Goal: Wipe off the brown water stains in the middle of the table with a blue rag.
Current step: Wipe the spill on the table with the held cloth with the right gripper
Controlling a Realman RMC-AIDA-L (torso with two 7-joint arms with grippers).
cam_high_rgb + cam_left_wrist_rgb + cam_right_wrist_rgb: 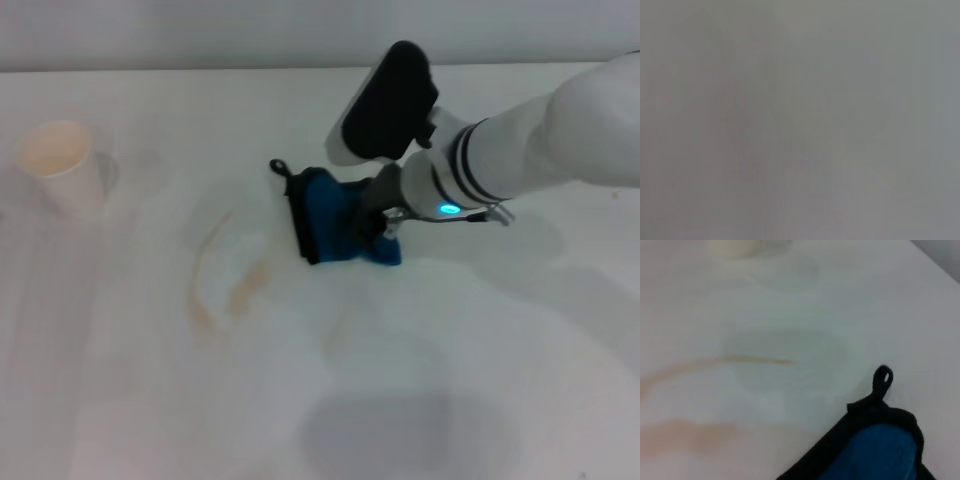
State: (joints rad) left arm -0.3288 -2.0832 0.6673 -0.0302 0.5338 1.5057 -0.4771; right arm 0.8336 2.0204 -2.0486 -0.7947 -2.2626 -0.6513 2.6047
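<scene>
The blue rag (330,225) with black edging lies on the white table (500,380) near the middle, its black loop pointing to the far left. My right gripper (377,226) is down on the rag's right side and shut on its bunched cloth. The brown water stains (245,288) are thin tan streaks and smears just left of the rag, with a curved streak farther left. In the right wrist view the rag (880,450) and its loop show close by, with the stains (685,435) beyond it. My left gripper is out of view; its wrist view shows only grey blur.
A white paper cup (60,165) stands at the far left of the table, and its base shows faintly in the right wrist view (732,247). A faint tan mark (335,340) lies in front of the rag. The table's far edge meets a pale wall.
</scene>
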